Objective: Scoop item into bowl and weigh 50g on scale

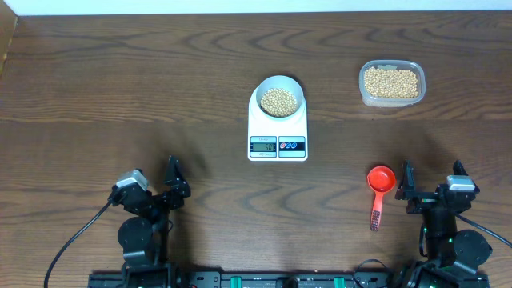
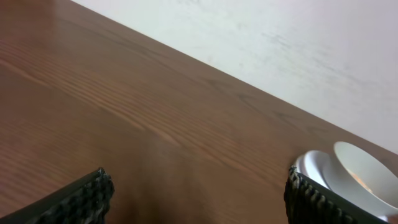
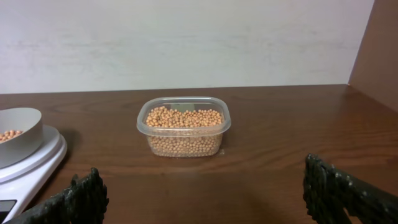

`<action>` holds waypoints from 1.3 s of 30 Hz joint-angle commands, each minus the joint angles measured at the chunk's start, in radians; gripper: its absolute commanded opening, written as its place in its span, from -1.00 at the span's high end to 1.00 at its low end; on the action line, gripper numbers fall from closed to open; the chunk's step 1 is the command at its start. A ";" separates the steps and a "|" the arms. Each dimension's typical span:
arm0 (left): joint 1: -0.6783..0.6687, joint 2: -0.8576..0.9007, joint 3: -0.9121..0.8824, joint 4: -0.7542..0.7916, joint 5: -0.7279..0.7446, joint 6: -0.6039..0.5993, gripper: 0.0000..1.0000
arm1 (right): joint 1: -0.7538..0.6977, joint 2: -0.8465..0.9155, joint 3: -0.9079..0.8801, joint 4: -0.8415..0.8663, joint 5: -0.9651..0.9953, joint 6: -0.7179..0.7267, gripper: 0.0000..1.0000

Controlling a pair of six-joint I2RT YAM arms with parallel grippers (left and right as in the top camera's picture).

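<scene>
the bowl [image 1: 280, 80] of beans [image 1: 279, 102] sat on the scale [image 1: 264, 128] mid-table. the left gripper [image 2: 196, 194] and right gripper [image 3: 205, 194] stood wide open near the front edge, holding nothing.

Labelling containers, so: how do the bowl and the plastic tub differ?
The bowl is round and opaque; the tub is rounded-rectangular and clear. The bowl sits on the scale; the tub stands directly on the table. The tub looks fuller than the bowl. Both hold beans.
</scene>
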 commanded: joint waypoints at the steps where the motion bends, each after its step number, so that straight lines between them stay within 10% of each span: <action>1: 0.002 0.001 -0.019 0.002 -0.103 0.009 -0.80 | 0.004 -0.006 -0.004 -0.003 0.001 -0.008 -0.99; 39: -0.051 -0.073 -0.020 -0.041 -0.087 0.058 -0.80 | 0.004 -0.006 -0.004 -0.003 0.001 -0.008 -0.98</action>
